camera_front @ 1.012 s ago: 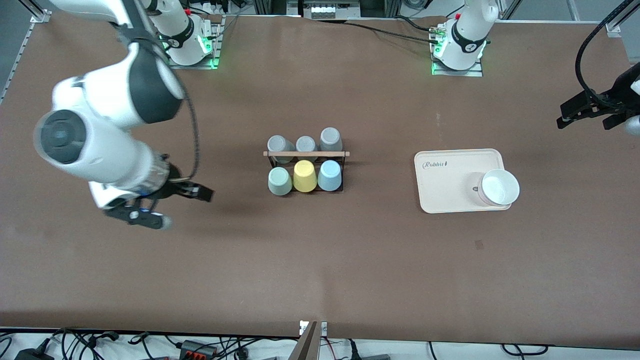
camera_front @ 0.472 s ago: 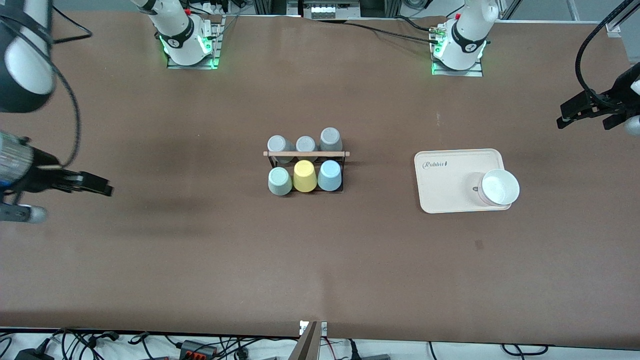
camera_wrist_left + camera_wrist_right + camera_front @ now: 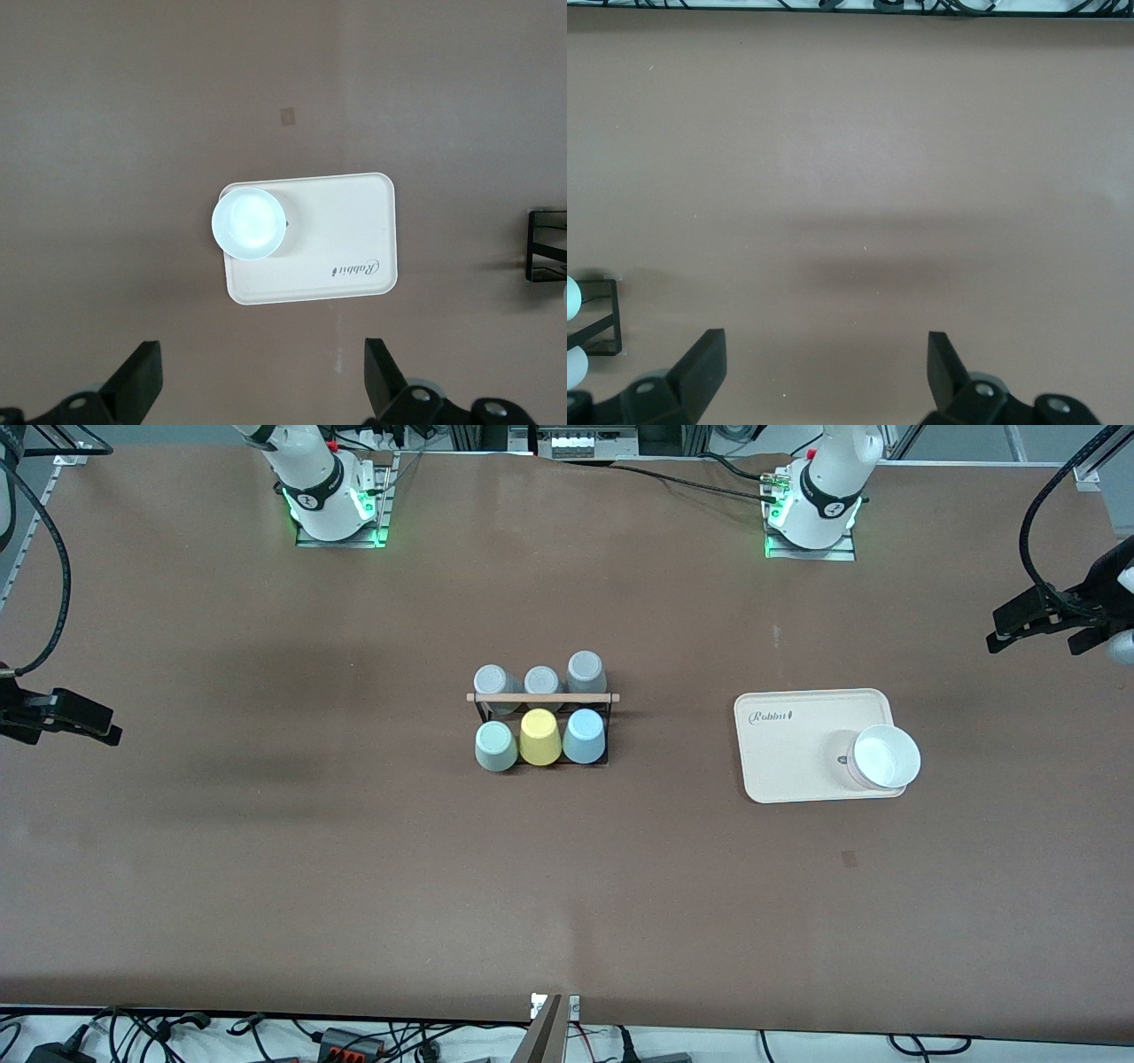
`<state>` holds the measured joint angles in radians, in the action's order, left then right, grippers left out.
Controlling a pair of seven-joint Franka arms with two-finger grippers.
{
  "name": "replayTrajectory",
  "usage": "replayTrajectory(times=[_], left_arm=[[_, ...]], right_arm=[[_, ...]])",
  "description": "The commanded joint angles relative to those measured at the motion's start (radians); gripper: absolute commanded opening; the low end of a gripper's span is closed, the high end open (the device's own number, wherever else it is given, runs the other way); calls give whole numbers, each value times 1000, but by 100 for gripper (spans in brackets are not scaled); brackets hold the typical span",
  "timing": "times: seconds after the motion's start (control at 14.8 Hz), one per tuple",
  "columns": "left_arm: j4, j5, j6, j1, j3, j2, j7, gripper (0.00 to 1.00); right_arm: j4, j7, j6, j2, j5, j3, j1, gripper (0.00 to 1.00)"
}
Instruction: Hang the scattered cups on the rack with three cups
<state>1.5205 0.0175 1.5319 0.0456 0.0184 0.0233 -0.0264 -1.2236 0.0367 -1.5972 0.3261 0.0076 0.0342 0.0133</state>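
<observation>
My left gripper (image 3: 1036, 624) hangs with its jaws spread wide and empty over the left arm's end of the table (image 3: 354, 886), and my right gripper (image 3: 75, 722) hangs the same way, released and holding nothing, over the right arm's end. The rack (image 3: 542, 699) stands mid-table. The mint-green cup (image 3: 495, 746) and light blue cup (image 3: 584, 736) sit on its near row, either side of the yellow cup (image 3: 539, 737), with three grey cups (image 3: 541, 680) on the row farther from the front camera. The cream tray (image 3: 793, 748) with a white cup (image 3: 883, 757) lies toward the left arm's end.

White arm bases with black bands, green lights glowing at their mounts; black angular fingers (image 3: 142, 376); black cables, seemingly looped.
</observation>
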Motion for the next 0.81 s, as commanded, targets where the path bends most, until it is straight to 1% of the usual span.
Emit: replayTrajectory(times=[0.0,0.2,0.27,0.34,0.47,0.61,0.74], left_arm=[[7,10,7,4,3,-3,-1,100],[7,10,7,5,3,-3,-1,100],[7,10,8,5,3,-3,-1,100],[7,10,7,5,3,-3,-1,100],[7,10,7,5,3,-3,-1,100],[7,10,8,5,3,-3,-1,100],[7,10,7,4,3,-3,-1,100]], right_arm=[[-167,20,-76,-106,-15,1,-1,100],[-386,22,-200,-226,-17,1,-1,100],[-445,22,-234,-264,-17,1,-1,100],[-483,22,-236,-295,-17,1,-1,100],[-520,22,-218,-331,-18,1,-3,100],[-514,22,-167,-337,-18,1,-1,100],[-502,14,-153,-337,-14,1,1,100]])
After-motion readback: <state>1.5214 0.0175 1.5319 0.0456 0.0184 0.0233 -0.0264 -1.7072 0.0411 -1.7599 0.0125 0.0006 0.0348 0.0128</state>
